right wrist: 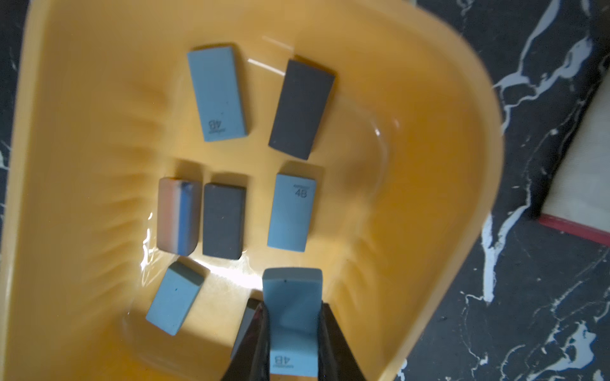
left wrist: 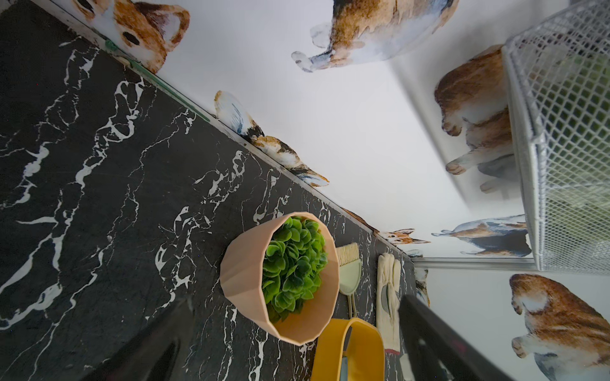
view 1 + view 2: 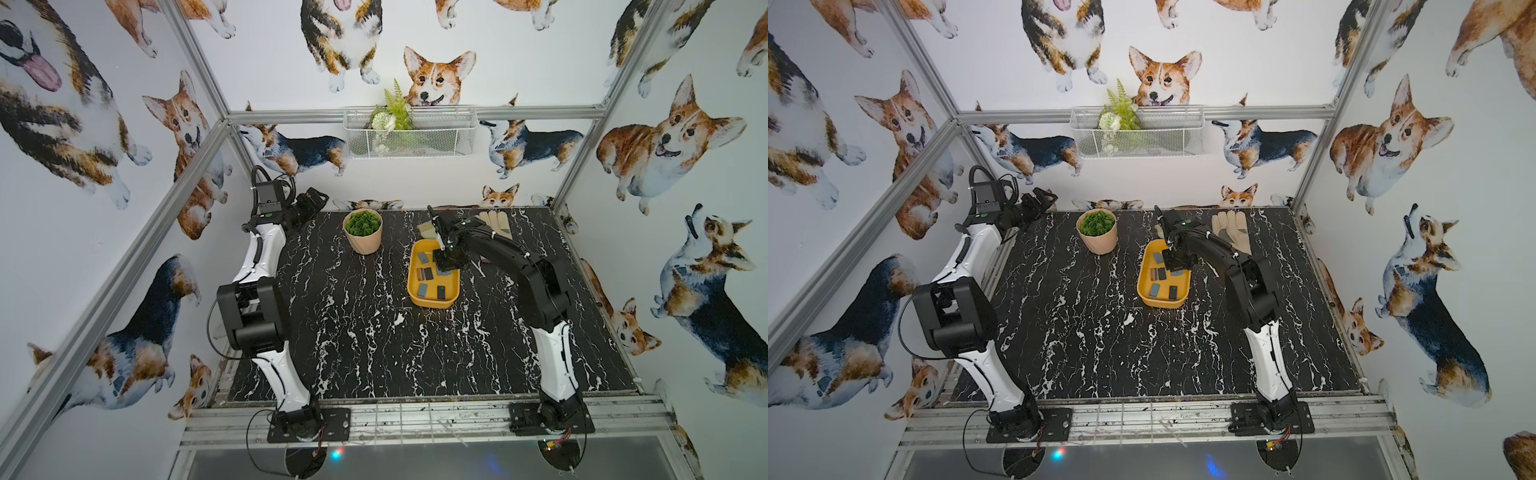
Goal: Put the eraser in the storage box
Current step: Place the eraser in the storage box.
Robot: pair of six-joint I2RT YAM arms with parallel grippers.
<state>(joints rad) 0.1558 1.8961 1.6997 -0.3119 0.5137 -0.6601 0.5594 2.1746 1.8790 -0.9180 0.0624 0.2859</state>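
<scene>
The eraser (image 1: 292, 316) is a pale blue, matte block with squared edges and "4B" printed at one end. It sits clamped between the two dark fingers (image 1: 330, 336) of the right gripper (image 1: 293, 310), inside the outline of the storage box (image 1: 429, 165) at its far end. I cannot tell whether its lower end touches the floor of the box.

The box is shallow, glossy mustard-yellow plastic with rounded corners. Seven other erasers (image 1: 216, 94) lie flat on its floor: three pale blue, three dark grey and one striped in pink, white and blue.

The right arm rises from its base at the near right edge of the table (image 3: 374, 332), bends at a high elbow and slopes far and left, so that the right gripper (image 3: 442, 266) points down into the box.

The left arm is folded up along the left side. The left gripper (image 3: 318, 198) hangs above the far left corner of the table, its fingers spread wide and holding nothing.

The table is black with white marble veins. Left of the box stands a faceted pink plant pot (image 3: 363, 239) of green leaves. A cream work glove (image 3: 1231, 230) lies to its far right, and a small pale brush (image 2: 348, 264) lies just beyond its far end. A white wire basket (image 3: 409, 133) hangs on the far wall.
</scene>
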